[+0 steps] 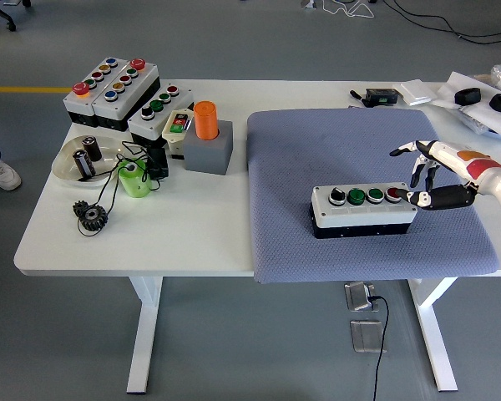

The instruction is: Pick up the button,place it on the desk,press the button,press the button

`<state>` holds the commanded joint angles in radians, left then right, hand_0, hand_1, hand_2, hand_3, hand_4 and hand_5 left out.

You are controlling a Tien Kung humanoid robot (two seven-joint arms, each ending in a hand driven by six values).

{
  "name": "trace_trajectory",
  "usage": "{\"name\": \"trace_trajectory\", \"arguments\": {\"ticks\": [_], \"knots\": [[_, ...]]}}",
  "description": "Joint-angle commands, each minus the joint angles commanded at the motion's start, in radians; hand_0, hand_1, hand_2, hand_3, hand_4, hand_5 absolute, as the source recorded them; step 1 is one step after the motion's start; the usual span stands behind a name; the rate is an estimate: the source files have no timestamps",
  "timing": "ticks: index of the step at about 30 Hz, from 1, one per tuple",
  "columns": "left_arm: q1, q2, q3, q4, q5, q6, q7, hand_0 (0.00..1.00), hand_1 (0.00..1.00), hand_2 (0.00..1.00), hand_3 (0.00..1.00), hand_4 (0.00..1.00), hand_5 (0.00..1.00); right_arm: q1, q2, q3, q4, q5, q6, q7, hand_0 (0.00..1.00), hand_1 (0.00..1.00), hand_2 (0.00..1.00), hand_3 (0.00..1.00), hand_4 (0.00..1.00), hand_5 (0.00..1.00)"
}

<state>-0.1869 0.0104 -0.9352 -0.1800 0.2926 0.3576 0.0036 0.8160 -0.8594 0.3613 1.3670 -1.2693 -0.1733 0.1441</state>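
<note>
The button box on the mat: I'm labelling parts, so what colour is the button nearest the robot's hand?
Red, in the head view.

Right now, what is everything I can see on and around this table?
button box: 1, white top, black base, four buttons, on the mat
mat: 1, blue-grey, table's right half
other button boxes: about 4, far left corner
orange cylinder: 1, in a grey block
dish: 1, clear, left, holding small parts
green cup: 1, beside the dish
gears: 2, black, left front
table: 1, white
right hand: 1, thumb at the box's right end, fingers spread
</note>
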Motion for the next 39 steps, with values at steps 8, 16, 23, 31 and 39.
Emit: {"name": "trace_trajectory", "arguments": {"ticks": [8,16,23,31,39], "knots": [[0.008,-0.004,0.001,0.0,0.007,0.002,0.003,0.658,0.705,0.72,0.521,0.329,0.963,-0.003,0.01,-0.017,-0.007,-0.025,0.036,-0.041,0.076,0.002,0.077,0.71,0.643,0.324],[0.012,-0.004,0.001,0.0,0.015,0.002,0.005,0.657,0.703,0.719,0.519,0.329,0.962,0.001,0.037,-0.036,-0.022,-0.033,0.027,-0.048,0.078,0.002,0.079,0.69,0.625,0.349],[0.004,-0.002,-0.002,0.0,0.015,0.002,0.004,0.656,0.704,0.717,0.519,0.329,0.962,0.003,0.058,-0.044,-0.056,-0.036,0.021,-0.055,0.08,0.002,0.08,0.691,0.62,0.349],[0.001,-0.001,-0.008,0.0,0.019,0.002,0.004,0.655,0.704,0.717,0.518,0.328,0.961,0.007,0.07,-0.056,-0.081,-0.04,0.025,-0.059,0.078,0.002,0.08,0.689,0.617,0.351],[0.001,-0.001,-0.006,0.0,0.017,0.002,0.004,0.655,0.703,0.717,0.516,0.329,0.962,0.009,0.074,-0.07,-0.09,-0.043,0.032,-0.064,0.08,0.002,0.079,0.687,0.615,0.355]]}}
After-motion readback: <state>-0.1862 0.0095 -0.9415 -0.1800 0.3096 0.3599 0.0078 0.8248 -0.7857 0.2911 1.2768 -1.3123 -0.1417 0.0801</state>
